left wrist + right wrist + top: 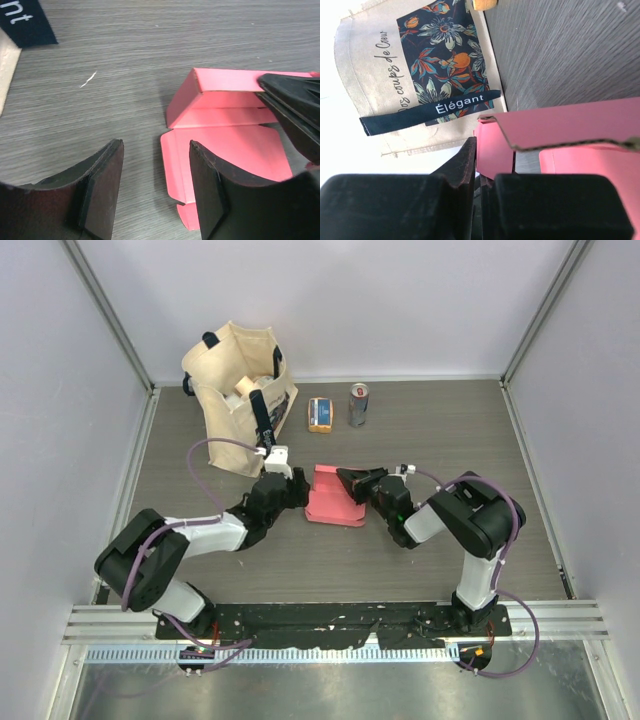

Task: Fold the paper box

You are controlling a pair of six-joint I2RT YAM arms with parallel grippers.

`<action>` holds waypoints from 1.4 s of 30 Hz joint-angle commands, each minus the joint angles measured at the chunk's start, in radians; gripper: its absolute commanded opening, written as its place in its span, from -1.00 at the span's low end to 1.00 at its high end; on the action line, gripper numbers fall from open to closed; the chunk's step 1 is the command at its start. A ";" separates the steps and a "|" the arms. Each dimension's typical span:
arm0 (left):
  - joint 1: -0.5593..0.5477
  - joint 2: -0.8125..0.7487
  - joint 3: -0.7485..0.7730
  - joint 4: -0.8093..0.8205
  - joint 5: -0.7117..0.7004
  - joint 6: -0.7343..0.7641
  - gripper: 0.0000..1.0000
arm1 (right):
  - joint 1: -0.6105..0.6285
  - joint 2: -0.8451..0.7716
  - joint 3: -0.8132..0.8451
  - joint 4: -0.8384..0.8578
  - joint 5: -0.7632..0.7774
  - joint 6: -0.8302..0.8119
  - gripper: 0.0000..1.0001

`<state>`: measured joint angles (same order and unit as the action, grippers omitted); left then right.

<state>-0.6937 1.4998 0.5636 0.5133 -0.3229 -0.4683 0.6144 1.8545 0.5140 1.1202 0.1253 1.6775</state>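
Note:
The pinkish-red paper box [334, 502] lies partly unfolded mid-table, with one wall raised at its far side. My right gripper [349, 478] is shut on that raised wall from the right. In the right wrist view the gripper [485, 150] pinches a pink flap [495, 150], with another panel [570, 125] above. My left gripper [297, 490] is open at the box's left edge. In the left wrist view its jaws [155, 155] stand wide apart over bare table, the right finger [212, 195] over the flat panel [235, 150]. The right gripper's fingers [295, 107] show there on the raised wall.
A beige tote bag [240, 385] stands at the back left, also in the right wrist view [420, 75]. An orange-and-blue packet [320, 414] and a small can [358, 405] stand behind the box. Enclosure walls surround the table.

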 commanded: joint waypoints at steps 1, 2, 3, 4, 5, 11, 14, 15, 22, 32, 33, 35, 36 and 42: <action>0.016 -0.036 0.001 0.036 0.130 0.031 0.17 | 0.002 -0.049 0.001 -0.068 -0.010 -0.041 -0.75; 0.017 -0.023 0.022 0.031 0.136 0.037 0.17 | 0.002 -0.049 0.003 -0.071 -0.010 -0.048 -0.71; 0.017 0.006 0.034 0.030 0.139 0.046 0.17 | 0.002 -0.048 0.004 -0.072 -0.015 -0.053 -0.67; 0.017 0.020 0.045 0.031 0.142 0.048 0.17 | 0.002 -0.048 0.011 -0.076 -0.021 -0.055 -0.65; 0.019 0.061 0.073 0.036 0.145 0.056 0.17 | 0.002 -0.054 0.015 -0.083 -0.023 -0.073 -0.54; 0.019 0.082 0.088 0.051 0.156 0.037 0.16 | 0.002 -0.155 0.034 -0.235 -0.041 -0.208 -0.07; 0.019 0.071 0.073 0.056 0.143 0.037 0.15 | 0.001 -0.230 0.046 -0.348 -0.036 -0.266 0.06; 0.019 0.063 0.059 0.057 0.142 0.040 0.15 | 0.002 -0.260 0.046 -0.379 -0.033 -0.295 0.08; 0.019 0.021 0.036 0.033 0.168 0.065 0.15 | 0.002 -0.394 0.037 -0.566 -0.110 -0.445 0.25; 0.017 0.071 0.065 0.057 0.156 0.117 0.03 | -0.083 -0.705 0.167 -1.200 -0.145 -1.050 0.22; 0.017 0.095 0.074 0.066 0.156 0.128 0.02 | -0.108 -0.722 0.188 -1.285 -0.130 -1.070 0.20; 0.010 0.119 0.084 0.089 0.121 0.132 0.00 | -0.140 -0.726 0.234 -1.347 -0.118 -1.104 0.18; 0.007 0.137 0.088 0.099 0.105 0.144 -0.01 | -0.165 -0.726 0.247 -1.384 -0.093 -1.113 0.15; -0.017 0.200 0.130 0.165 -0.001 0.184 -0.08 | -0.174 -0.649 0.336 -1.467 -0.090 -1.154 0.00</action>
<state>-0.6960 1.6714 0.6334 0.5652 -0.2264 -0.3309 0.4385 1.1580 0.7670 -0.2157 0.0128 0.6144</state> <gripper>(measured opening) 0.472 0.544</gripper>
